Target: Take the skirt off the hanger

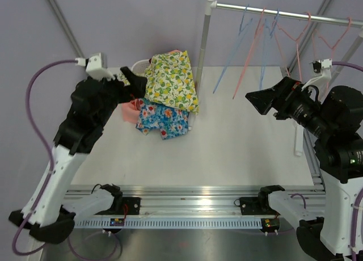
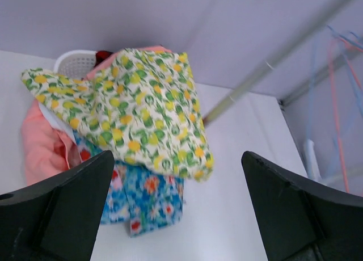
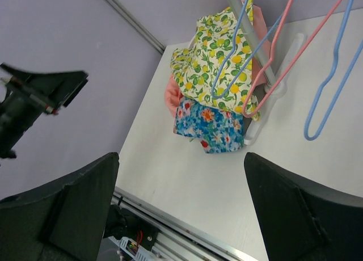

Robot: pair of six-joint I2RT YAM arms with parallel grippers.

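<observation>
A lemon-print skirt (image 1: 170, 79) lies on top of a cloth pile at the back left of the table, off any hanger. It also shows in the left wrist view (image 2: 142, 108) and the right wrist view (image 3: 218, 62). Several blue and pink wire hangers (image 1: 248, 59) hang bare on the rail (image 1: 283, 14). My left gripper (image 1: 135, 82) is open and empty, held just left of and above the pile, its jaws wide apart in its own view (image 2: 178, 215). My right gripper (image 1: 254, 99) is open and empty, in the air below the hangers and right of the pile (image 3: 181, 210).
Under the lemon skirt lie a blue floral garment (image 1: 164, 118) and a pink one (image 1: 133, 109), against a white basket (image 2: 76, 61). The rack's upright post (image 1: 203, 51) stands just right of the pile. An aluminium rail (image 1: 193, 196) runs along the near edge.
</observation>
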